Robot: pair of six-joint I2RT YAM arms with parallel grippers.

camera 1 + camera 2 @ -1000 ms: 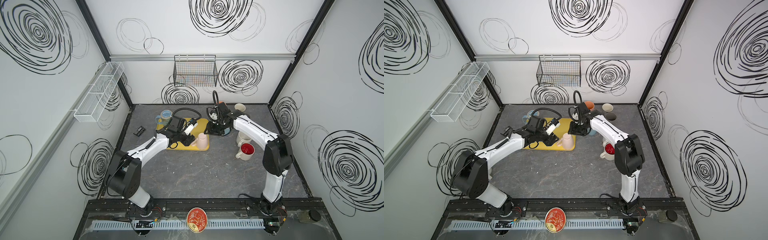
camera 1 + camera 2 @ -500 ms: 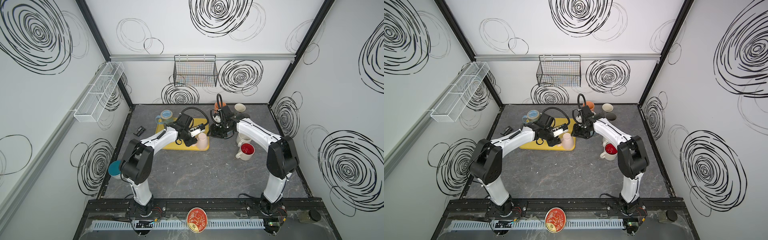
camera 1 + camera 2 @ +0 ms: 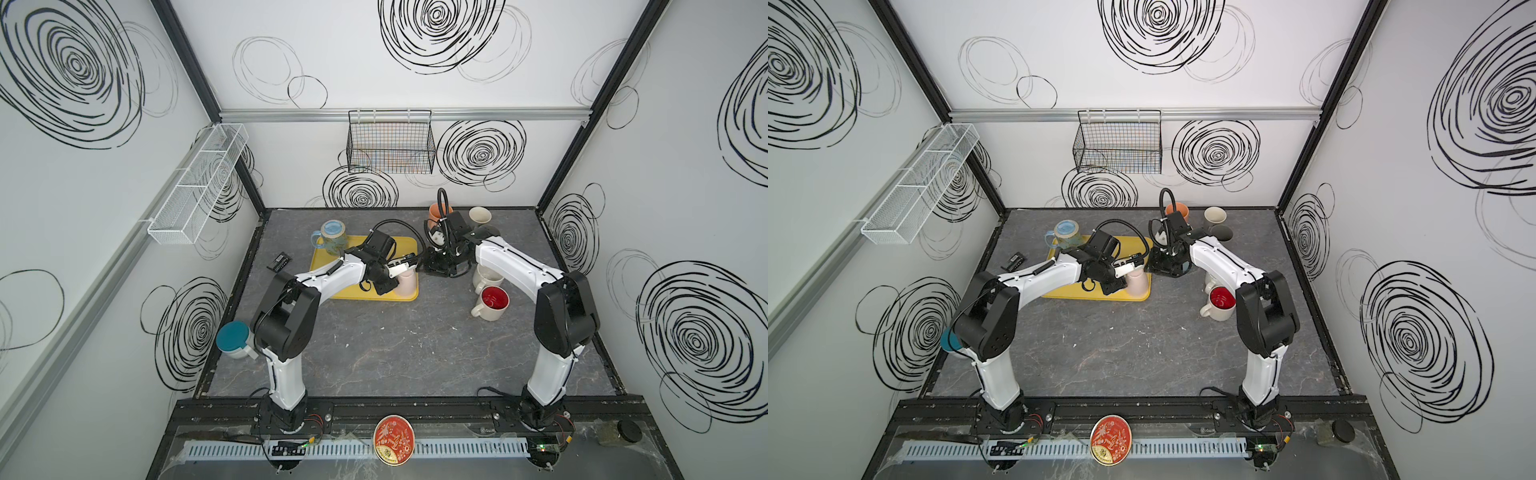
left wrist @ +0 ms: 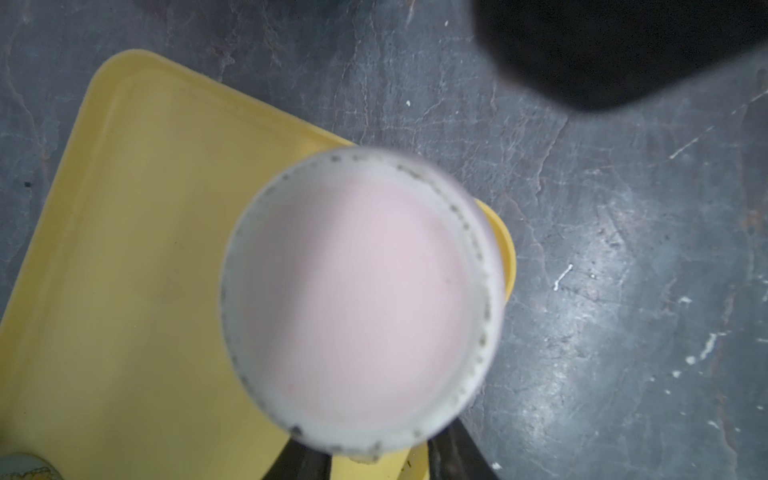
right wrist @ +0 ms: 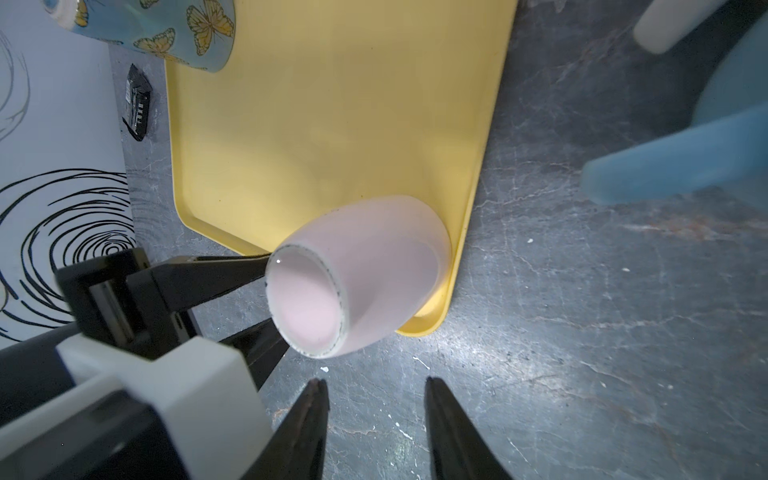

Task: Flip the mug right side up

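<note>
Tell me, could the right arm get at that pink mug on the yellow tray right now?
Probably yes. The right gripper hangs open and empty just beside the pink mug, nothing between them. But the left gripper is right at the mug's side, so it would be crowded.

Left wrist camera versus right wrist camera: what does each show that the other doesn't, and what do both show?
Only the left wrist view: the base of the pink mug square on, filling the frame, plus a blurred dark shape I cannot identify. Only the right wrist view: the mug's side wall, showing it stands mouth down on a corner of the yellow tray, the right hand open and empty, and a small black item on the grey table. Both: mug, tray, table, and the left hand with its fingers beside the mug.
</note>
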